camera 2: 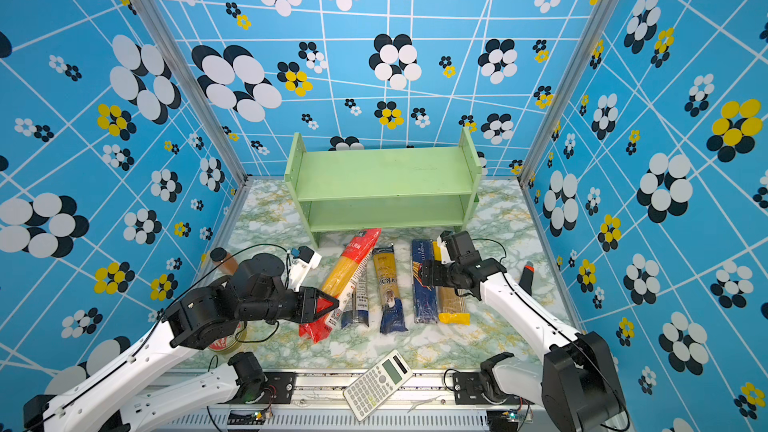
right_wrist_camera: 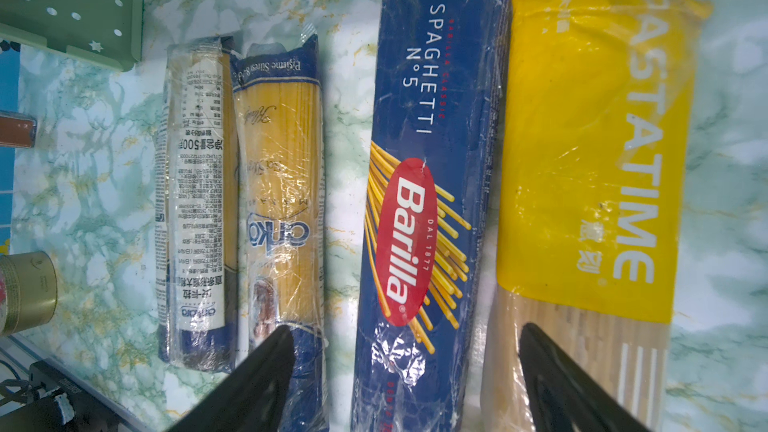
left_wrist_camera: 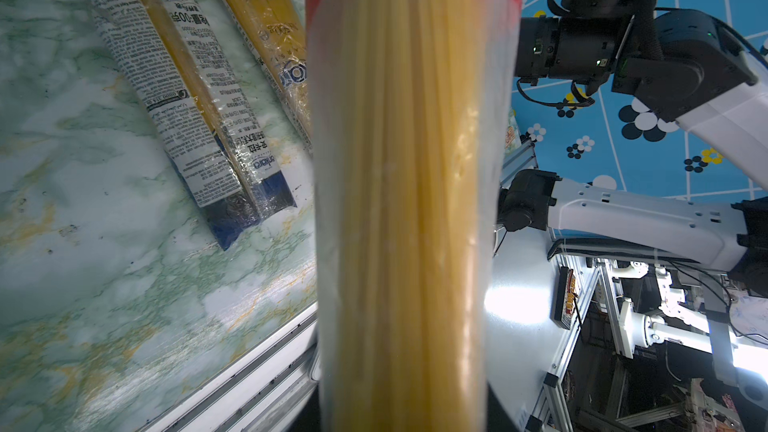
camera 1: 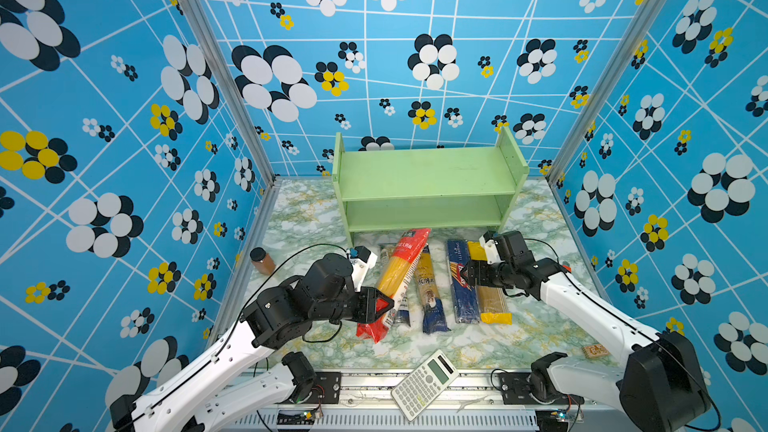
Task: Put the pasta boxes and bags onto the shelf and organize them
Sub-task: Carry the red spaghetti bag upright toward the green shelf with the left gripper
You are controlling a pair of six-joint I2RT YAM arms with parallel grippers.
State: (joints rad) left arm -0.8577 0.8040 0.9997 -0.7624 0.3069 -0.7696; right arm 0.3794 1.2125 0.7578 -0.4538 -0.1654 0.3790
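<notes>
In both top views the green shelf (camera 1: 424, 172) stands at the back of the marble table (camera 1: 536, 326), with five pasta packs in a row in front of it. The left claw (camera 1: 388, 305) pinches the red-ended bag (camera 1: 397, 272) near its front end. That bag slants across the clear bag (camera 1: 385, 257). Next come the yellow-and-navy bag (camera 1: 430, 284), the blue box (camera 1: 459, 284) and, touching the box, the yellow bag (camera 1: 494, 305). The right claw (camera 1: 467, 276) hangs over the box, its tips hidden here. A calculator (camera 1: 424, 384) lies on the front rail, and a brown jar (camera 1: 262, 260) stands by the left wall. A top view shows a small wooden block (camera 1: 594, 351) at the right front; a top view shows a tin (camera 2: 226, 342) under the left arm.

In the left wrist view the red-ended bag (left_wrist_camera: 407, 201) fills the middle, its strands plain to see and the claw out of sight. The clear bag (left_wrist_camera: 178, 89) carries a white label of Chinese print with "500" and "ankara".

In the right wrist view the two black fingers (right_wrist_camera: 266, 371) are spread wide, one on either side of the blue box (right_wrist_camera: 424, 201). The box reads "Barilla", "SPAGHETTI N°5" and "DAL 1877". The yellow bag (right_wrist_camera: 594, 160) reads "PASTATIME". A drilled corner of the shelf (right_wrist_camera: 83, 6) and the tin (right_wrist_camera: 25, 292) show at the edge.
</notes>
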